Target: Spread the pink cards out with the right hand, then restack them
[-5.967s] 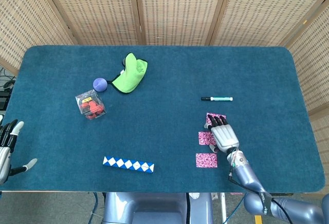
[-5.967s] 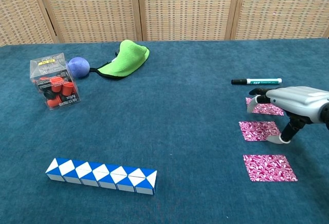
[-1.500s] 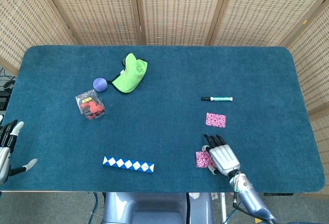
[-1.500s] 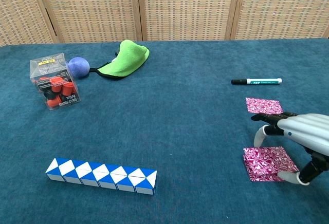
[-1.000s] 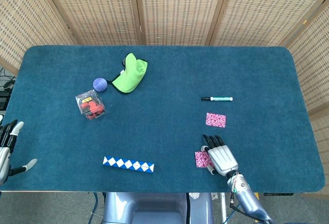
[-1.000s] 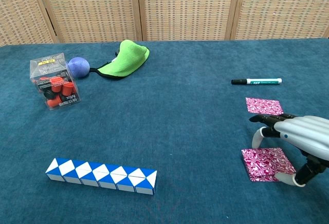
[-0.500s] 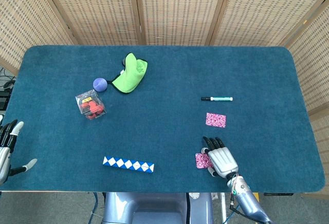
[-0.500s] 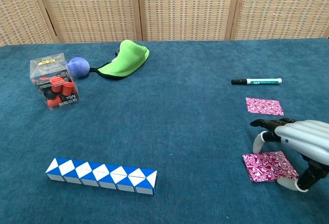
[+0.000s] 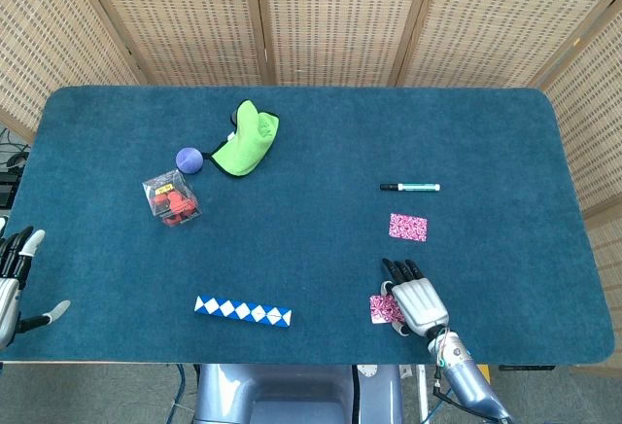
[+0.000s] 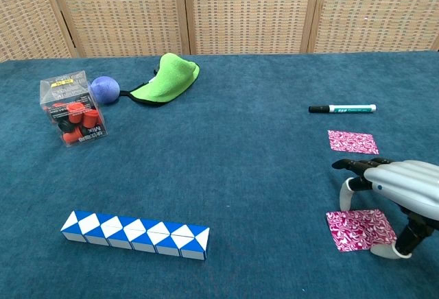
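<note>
While the right hand [image 10: 401, 193] is arching over the near pink card [image 10: 359, 229], fingers spread, it is seemingly pressing rather than gripping it. Another pink card [image 10: 352, 141] is lying farther away, near the marker [image 10: 341, 108]. At the left edge, the left hand [image 9: 14, 278] is resting open, holding nothing.

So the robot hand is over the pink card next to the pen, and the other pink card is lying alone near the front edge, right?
Not quite, you have the cards swapped. The right robot hand is over the pink card near the front edge, and the pink card next to the pen lies alone. The pen is just beyond that one. The chest view shows it clearly.
</note>
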